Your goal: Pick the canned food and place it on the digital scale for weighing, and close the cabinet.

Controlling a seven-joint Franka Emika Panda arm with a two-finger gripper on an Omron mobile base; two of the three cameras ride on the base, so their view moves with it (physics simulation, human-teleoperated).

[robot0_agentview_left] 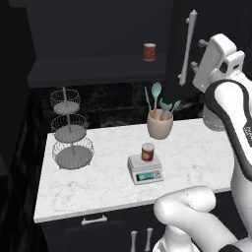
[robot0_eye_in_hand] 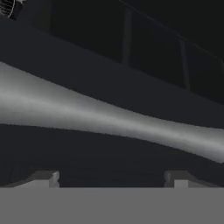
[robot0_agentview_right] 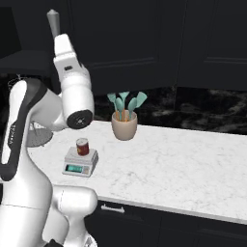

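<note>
Left base view — marble counter (robot0_agentview_left: 197,147) with its front edge running lower left to right; back wall dark.

Item: digital scale (robot0_agentview_left: 145,170), squarish, pale grey, teal display facing the front edge, set near mid-counter with bare marble on every side. Item: canned food (robot0_agentview_left: 147,152), dark-red tin with an orange patch, upright on the scale plate, within its edges. Item: second, brighter red tin (robot0_agentview_left: 149,51), upright on the open shelf of the cabinet (robot0_agentview_left: 98,34); the door stands swung out at the right, its long silver bar handle (robot0_agentview_left: 188,47) vertical, just beside the white arm. Item: beige utensil pot (robot0_agentview_left: 160,125) with teal tools, behind the scale, well apart from it. Item: three-tier wire basket stand (robot0_agentview_left: 71,130) near the counter's left edge.

Hand view — gripper (robot0_eye_in_hand: 111,177) with its two tips spread wide apart, nothing between them; the silver bar crosses the frame close ahead of the tips, against the dark panelled door. Whether the tips touch the bar cannot be told.

Right base view — wide clear marble right of the pot.
</note>
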